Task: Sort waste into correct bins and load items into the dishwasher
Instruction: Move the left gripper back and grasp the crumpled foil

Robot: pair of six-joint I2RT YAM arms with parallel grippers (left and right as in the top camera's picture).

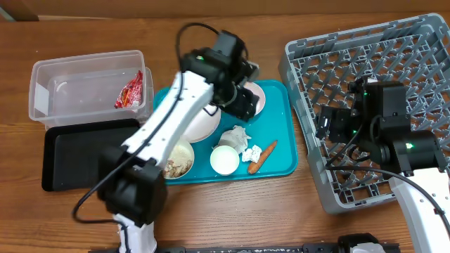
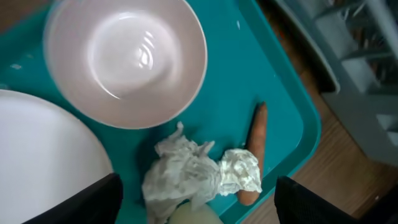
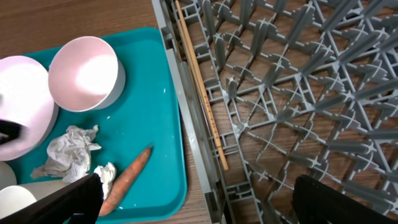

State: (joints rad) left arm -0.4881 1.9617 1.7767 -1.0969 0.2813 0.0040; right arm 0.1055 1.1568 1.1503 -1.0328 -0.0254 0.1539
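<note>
Overhead view: left gripper (image 1: 245, 100) above teal tray (image 1: 283, 121), fingers apart, empty; right gripper (image 1: 329, 126) above dish rack (image 1: 309, 63) beside teal tray, fingers apart, empty.

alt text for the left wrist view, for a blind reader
An empty pink bowl sits on a teal tray, with crumpled tissue and a carrot below it. A white plate is cut off at left.
</note>
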